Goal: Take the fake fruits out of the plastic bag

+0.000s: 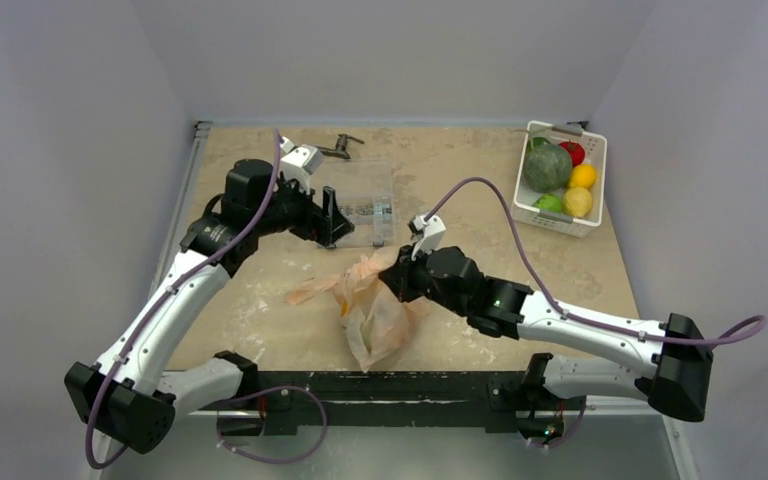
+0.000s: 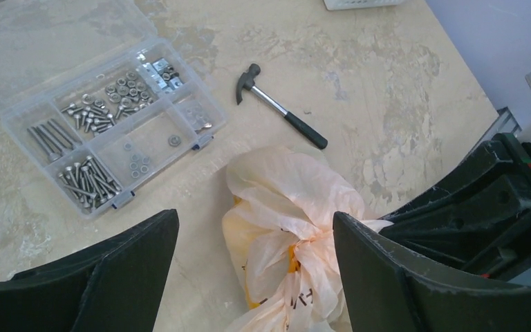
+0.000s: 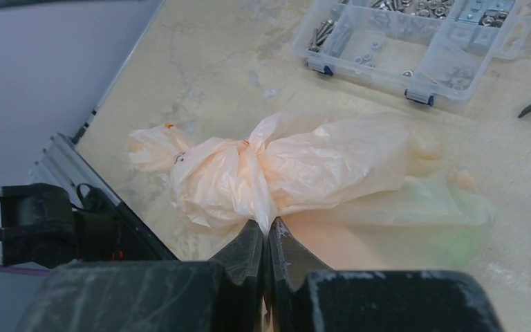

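The peach-orange plastic bag (image 1: 372,308) lies crumpled in the middle of the table, its handles knotted. My right gripper (image 3: 268,228) is shut on a pinch of bag film just under the knot (image 3: 252,149); in the top view it (image 1: 398,276) sits at the bag's right edge. The fake fruits stay inside the bag, showing only as orange-pink, yellow and green tints (image 3: 456,225) through the film. My left gripper (image 2: 254,218) is open and hovers above the bag without touching it; seen from the top camera it (image 1: 329,218) hangs over the parts box.
A clear parts box (image 2: 104,117) of screws and nuts lies behind the bag, with a small hammer (image 2: 280,107) beside it. At the back right a white basket (image 1: 558,222) holds a dark green vegetable (image 1: 546,167) plus red, yellow and green pieces.
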You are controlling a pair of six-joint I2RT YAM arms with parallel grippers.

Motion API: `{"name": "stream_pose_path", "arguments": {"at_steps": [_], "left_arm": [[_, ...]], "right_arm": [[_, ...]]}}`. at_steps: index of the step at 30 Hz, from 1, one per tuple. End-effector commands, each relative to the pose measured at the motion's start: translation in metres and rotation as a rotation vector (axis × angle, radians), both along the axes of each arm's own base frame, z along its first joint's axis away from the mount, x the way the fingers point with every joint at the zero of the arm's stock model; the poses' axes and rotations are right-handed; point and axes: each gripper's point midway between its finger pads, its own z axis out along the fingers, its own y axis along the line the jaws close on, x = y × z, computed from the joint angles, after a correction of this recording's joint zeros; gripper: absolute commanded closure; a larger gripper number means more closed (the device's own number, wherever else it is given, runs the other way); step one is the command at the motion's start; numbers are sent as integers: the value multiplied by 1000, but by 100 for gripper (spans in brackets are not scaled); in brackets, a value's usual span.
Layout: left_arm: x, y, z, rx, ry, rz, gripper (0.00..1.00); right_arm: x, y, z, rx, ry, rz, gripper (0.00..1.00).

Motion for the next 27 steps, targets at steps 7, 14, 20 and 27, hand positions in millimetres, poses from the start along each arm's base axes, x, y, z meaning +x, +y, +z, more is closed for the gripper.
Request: {"name": "stream_pose_path", "arguments": {"at_steps": [7,14,20,27], "left_arm": [[-36,-39,5,82,-42,-250,27],[-31,-35,1,121,-54,-202,27],[-23,-23,2,151,-82,-119,26],[-23,-24,0,152,-78,-123,17]], "right_arm": [[-16,25,27,162,-32,74,51],[-64,52,51,202,-84,448,39],[-83,58,29,49,-68,645,42],[-38,21,53,91,-151,387,43]]}}
